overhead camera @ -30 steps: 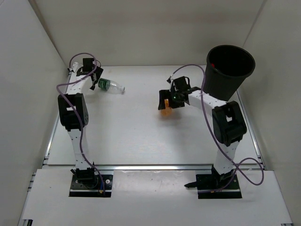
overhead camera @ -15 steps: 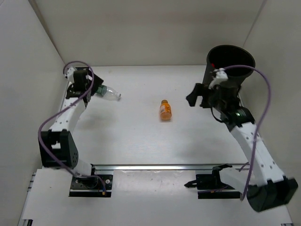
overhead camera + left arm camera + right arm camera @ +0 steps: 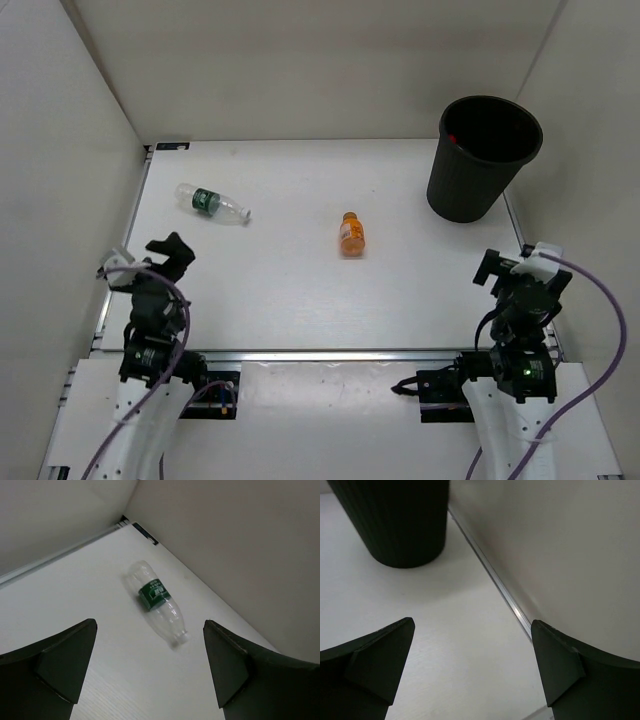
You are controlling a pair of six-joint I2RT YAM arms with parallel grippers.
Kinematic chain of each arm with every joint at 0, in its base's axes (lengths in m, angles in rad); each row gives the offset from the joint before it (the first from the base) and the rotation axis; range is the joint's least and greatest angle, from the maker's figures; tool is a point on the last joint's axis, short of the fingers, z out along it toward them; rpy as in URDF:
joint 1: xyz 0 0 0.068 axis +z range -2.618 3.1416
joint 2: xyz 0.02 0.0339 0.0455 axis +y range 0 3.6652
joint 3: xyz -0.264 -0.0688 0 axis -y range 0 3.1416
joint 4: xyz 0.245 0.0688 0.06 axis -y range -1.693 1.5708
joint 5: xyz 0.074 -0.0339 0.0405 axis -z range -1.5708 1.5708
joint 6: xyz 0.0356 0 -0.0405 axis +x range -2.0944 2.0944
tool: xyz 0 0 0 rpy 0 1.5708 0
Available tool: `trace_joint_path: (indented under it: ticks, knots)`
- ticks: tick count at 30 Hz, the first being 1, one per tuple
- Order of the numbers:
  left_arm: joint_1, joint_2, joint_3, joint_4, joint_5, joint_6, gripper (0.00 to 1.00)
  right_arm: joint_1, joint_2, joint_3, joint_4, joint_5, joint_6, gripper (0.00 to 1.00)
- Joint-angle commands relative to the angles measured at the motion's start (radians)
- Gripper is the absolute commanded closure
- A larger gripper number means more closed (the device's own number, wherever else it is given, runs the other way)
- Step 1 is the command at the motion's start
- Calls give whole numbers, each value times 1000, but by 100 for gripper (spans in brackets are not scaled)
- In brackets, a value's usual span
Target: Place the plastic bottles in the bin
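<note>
A clear bottle (image 3: 156, 602) with a green label, its white print too small to read, lies far left on the table (image 3: 280, 290). An orange bottle (image 3: 350, 234) lies mid-table, and the black bin (image 3: 462, 190) stands far right. The left gripper (image 3: 152, 258) and right gripper (image 3: 520, 272) hang wide apart, holding nothing.

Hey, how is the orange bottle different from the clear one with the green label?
The orange bottle is orange all over and shorter; the clear bottle is see-through with a green label and longer. The orange bottle lies mid-table, cap toward the back; the clear bottle lies far left, angled, cap toward the middle. Both lie on the table, outside the bin.
</note>
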Motion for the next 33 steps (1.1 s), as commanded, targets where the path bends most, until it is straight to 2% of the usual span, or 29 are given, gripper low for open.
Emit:
trace_joint_path:
  ticks: [1, 2, 3, 4, 6, 8, 11, 13, 15, 17, 19, 20, 21, 22, 24, 26, 30, 32, 33]
  knots:
    - [-44, -192, -130, 22, -204, 63, 2, 26, -175, -143, 187, 191, -75, 1]
    - [-96, -273, -182, 49, -260, 51, 1, 46, -219, -178, 220, 246, -80, 1]
    - [-124, -283, -196, 78, -311, 93, 1, 63, -197, -173, 210, 287, -39, 1]
    - [-184, -224, -160, 39, -353, 127, 1, 84, -174, -170, 207, 327, -14, 1]
    - [-288, -156, -144, -35, -408, 169, 1, 133, -178, -208, 230, 288, -63, 1]
    - [-331, -171, -198, 46, -427, 287, 1, 178, -200, -269, 241, 310, -71, 1]
    - [-319, -293, -297, 176, -433, 336, 1, 239, -200, -308, 250, 425, -51, 1]
    - [-273, -228, -316, 175, -416, 409, 2, 281, -204, -341, 244, 473, -51, 0]
    - [-246, -226, -345, 277, -369, 482, 2, 315, -208, -389, 216, 504, -55, 1]
    - [-224, -293, -429, 382, -341, 552, 2, 330, -203, -395, 248, 509, -40, 1]
    - [-217, -249, -443, 439, -346, 607, 1, 335, -209, -451, 337, 522, -113, 1]
    - [-215, -255, -455, 460, -303, 653, 1, 344, -211, -471, 327, 556, -41, 0]
    - [-215, -264, -465, 485, -283, 687, 1, 339, -212, -546, 363, 632, -45, 1]
    - [-212, -280, -468, 461, -246, 694, 1, 344, -211, -639, 467, 712, -60, 0]
    - [-215, -270, -462, 476, -325, 654, 1, 367, -203, -644, 434, 758, 21, 0]
    - [-212, -280, -462, 487, -370, 626, 2, 381, -212, -663, 445, 792, 17, 1]
    - [-212, -283, -463, 482, -250, 691, 1, 365, -212, -674, 463, 786, 1, 1]
    - [-218, -274, -436, 423, -279, 645, 1, 342, -206, -670, 484, 760, -6, 1]
    - [-226, -274, -392, 299, -252, 579, 1, 323, -209, -674, 486, 772, 1, 1]
